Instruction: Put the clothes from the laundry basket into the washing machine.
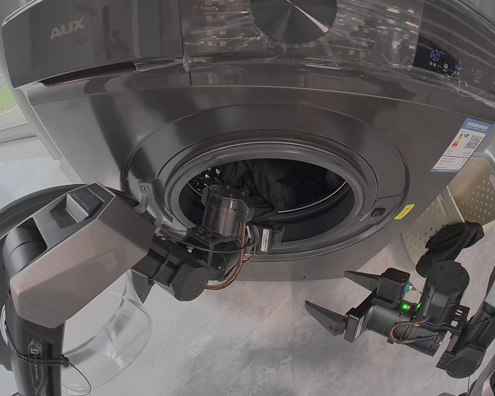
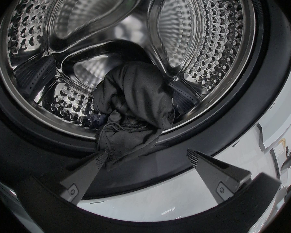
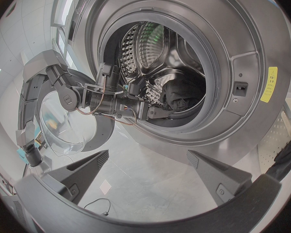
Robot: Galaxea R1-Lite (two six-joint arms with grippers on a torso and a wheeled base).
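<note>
You see the black garment (image 2: 132, 104) mid-frame, bunched in the mouth of the perforated steel drum (image 2: 213, 33), its hem spilling over the dark door seal (image 2: 258, 91). Your left gripper (image 2: 146, 155) stands spread wide just outside. One fingertip (image 2: 98, 159) sits against the hem, and the other is clear of the cloth.

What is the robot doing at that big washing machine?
It is loading laundry. The left hand is at the mouth of the washing machine, open, with a black garment bunched in the drum right in front of it, its edge hanging over the rim. The right hand hangs open and empty over the floor. Another black piece is draped on the laundry basket beside the machine.
</note>
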